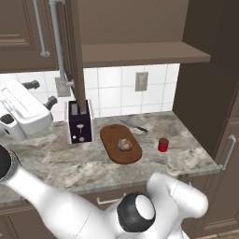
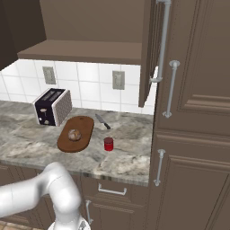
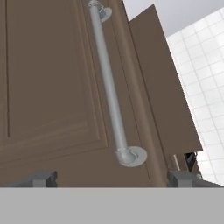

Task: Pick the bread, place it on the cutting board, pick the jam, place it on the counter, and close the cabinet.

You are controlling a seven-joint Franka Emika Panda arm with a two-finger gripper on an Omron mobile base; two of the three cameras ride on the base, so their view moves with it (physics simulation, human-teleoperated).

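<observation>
Bread [image 1: 124, 144] on cutting board [image 1: 112, 135]; jam [image 1: 163, 144] on tabletop [image 1: 56, 161]; cabinet [image 3: 52, 87] door apparently ajar; fingers [image 3: 43, 178] wide, empty.

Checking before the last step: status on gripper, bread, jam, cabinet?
Gripper open, facing cabinet door by its handle. Bread on board, jam on counter. Door not yet shut. Nothing in the way.

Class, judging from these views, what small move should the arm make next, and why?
Probably push the open cabinet door shut. The bread already sits on the cutting board, the jam stands on the counter, and the open gripper faces the door by its handle.
</observation>
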